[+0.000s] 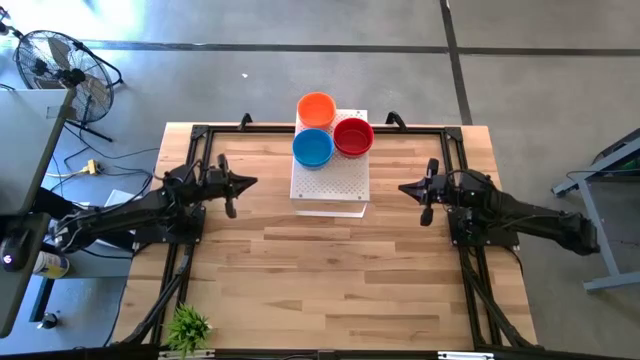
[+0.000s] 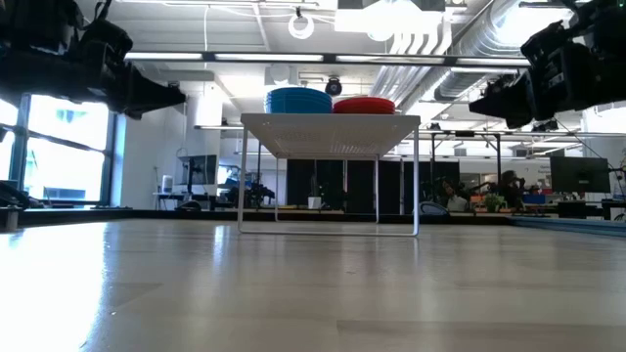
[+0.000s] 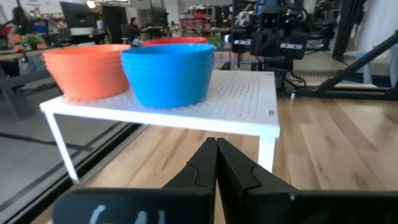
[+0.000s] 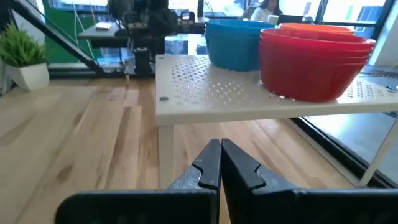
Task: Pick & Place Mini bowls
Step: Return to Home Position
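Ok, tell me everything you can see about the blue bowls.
The blue bowls are a nested stack of round, glossy plastic bowls, upright, open side up, rims showing as close ridges. The stack stands on the white perforated shelf, on its side toward the left arm. The orange stack is close by toward the table edge, the red stack toward the right arm; whether they touch it is unclear.

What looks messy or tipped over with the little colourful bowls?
Nothing stands out. The orange plastic bowl stack, the blue plastic bowl stack and the red plastic bowl stack sit upright and tidy on the white perforated shelf. The left gripper and right gripper are shut, apart from the shelf on either side.
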`<action>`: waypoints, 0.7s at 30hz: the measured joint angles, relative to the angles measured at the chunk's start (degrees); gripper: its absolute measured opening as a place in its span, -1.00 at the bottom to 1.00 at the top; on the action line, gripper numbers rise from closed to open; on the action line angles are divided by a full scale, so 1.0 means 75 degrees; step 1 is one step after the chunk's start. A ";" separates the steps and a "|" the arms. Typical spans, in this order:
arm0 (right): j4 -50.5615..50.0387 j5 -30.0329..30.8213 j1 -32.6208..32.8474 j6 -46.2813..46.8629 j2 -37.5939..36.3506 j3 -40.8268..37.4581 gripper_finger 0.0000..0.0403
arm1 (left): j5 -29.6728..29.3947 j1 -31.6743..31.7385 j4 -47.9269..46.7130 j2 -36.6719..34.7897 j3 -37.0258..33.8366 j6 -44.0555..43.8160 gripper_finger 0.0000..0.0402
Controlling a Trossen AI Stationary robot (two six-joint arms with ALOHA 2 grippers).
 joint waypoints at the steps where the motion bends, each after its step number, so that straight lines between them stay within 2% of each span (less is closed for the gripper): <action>1: -0.0008 -0.0117 -0.0100 0.0068 -0.0111 -0.0065 -1.00 | -0.0027 0.0000 -0.0149 -0.0195 -0.0036 -0.0018 -1.00; 10: -0.0538 -0.0614 -0.0906 -0.0016 -0.1490 -0.0203 -1.00 | -0.0063 0.0012 -0.1890 -0.2161 -0.0097 -0.0075 -1.00; 12: -0.0871 -0.0720 -0.1104 0.0011 -0.1847 -0.0203 -1.00 | -0.0100 0.0009 -0.1958 -0.2098 -0.0071 -0.0123 -1.00; 17: -0.1027 -0.0929 -0.1536 0.0124 -0.1843 -0.0226 -1.00 | -0.0315 0.0009 -0.1822 -0.2108 -0.0274 -0.0347 -1.00; 21: -0.0493 -0.0808 -0.1696 0.0240 -0.1826 -0.0475 -1.00 | -0.0548 0.0009 -0.1425 -0.2097 -0.0550 -0.0615 -1.00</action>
